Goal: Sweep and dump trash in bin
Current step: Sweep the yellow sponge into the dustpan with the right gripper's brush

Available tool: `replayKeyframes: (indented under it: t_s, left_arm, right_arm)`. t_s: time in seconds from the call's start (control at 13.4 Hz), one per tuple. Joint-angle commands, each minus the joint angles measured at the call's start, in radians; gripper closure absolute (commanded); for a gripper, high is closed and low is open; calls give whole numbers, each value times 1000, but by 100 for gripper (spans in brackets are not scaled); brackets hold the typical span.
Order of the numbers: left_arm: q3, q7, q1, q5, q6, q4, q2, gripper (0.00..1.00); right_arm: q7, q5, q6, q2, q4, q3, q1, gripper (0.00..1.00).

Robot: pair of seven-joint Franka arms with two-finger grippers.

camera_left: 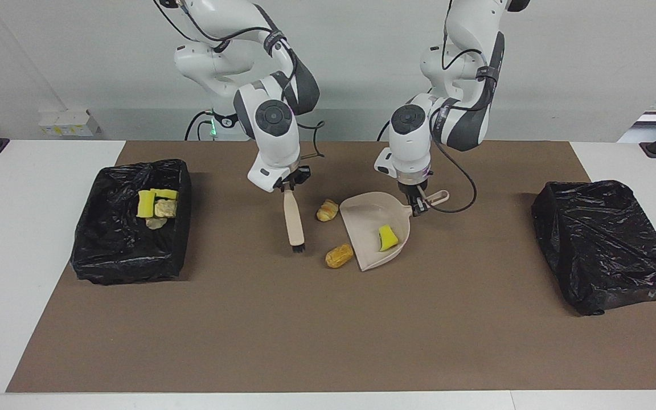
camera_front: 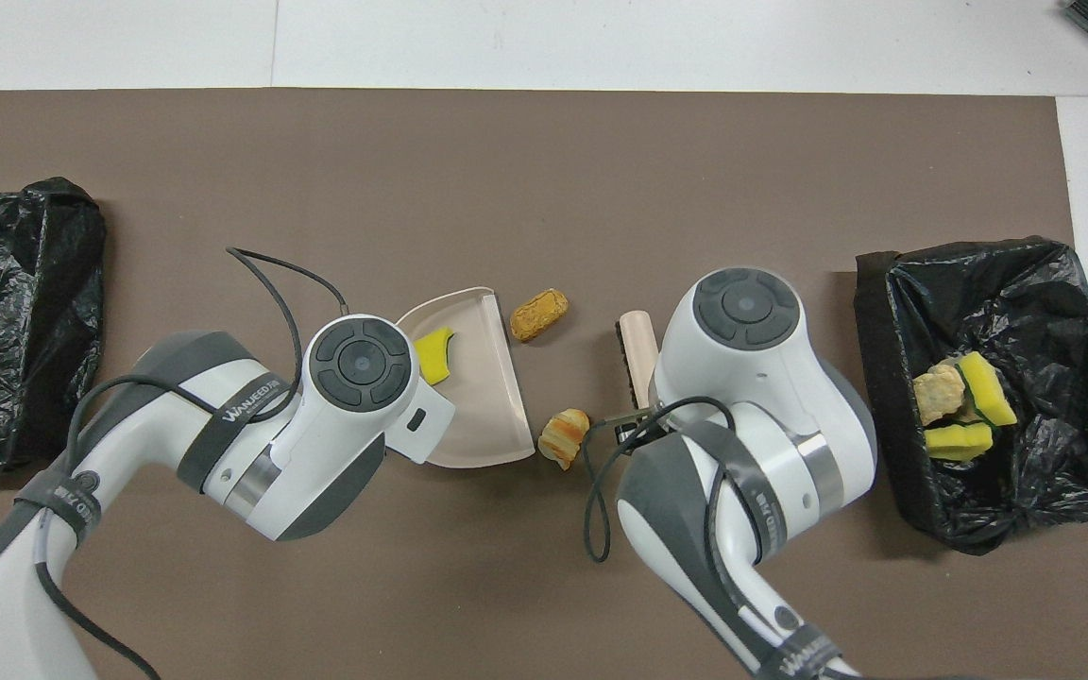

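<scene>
Two scraps lie loose on the bench, both near the middle of the facing view. The striped pastry (camera_left: pixel 327 210) sits just above centre, and the plain pastry (camera_left: pixel 339 255) sits lower, farther from the robots. The plain one lies slantwise, its upper end pointing at the pan's lip and just beside it. The striped one is stubbier and also tilts toward the pan. A yellow sponge (camera_left: pixel 386 238) already lies in the pan (camera_left: pixel 369 219). More scraps (camera_left: pixel 157 206) sit in the open bin (camera_left: pixel 128 250) at the frame's edge toward the right arm's end.

The pan's mouth faces that same end, and its lip runs steeply down the frame past both pastries. Its handle points up and toward the left arm. The left gripper (camera_left: pixel 417 206) has its jaws closed narrow on that handle. The right gripper (camera_left: pixel 286 184) has its jaws closed on the brush (camera_left: pixel 293 219). The brush hangs nearly upright in the frame with its bristles at the bottom, apart from both pastries on the side away from the pan.

I judge the sweeping about half done, with the brush set up for a fresh stroke. The next move calls for bringing the bristles low by the plain pastry and pushing it across the lip, then doing likewise for the striped one. The pan must stay flat on the brown mat (camera_left: pixel 305 330) meanwhile. A closed black bag (camera_left: pixel 607 245) sits at the left arm's end.
</scene>
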Motion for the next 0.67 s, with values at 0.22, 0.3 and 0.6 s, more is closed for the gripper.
replayKeyframes:
  t_s: [0.22,0.3,0.6]
  left_arm:
    - [-1,-6,3,18,-42,-39,-41,100]
    - [-1,-6,3,18,-36,-39,-40,100]
    - [-1,-4,5,16,-24,-39,-38,100]
  right_arm:
    - [311,182,154,-235,-298,8,140,100]
    - [384,190,180,-224,-301,8,169,100]
    - [606,191,362,-83,-283,8,245,100]
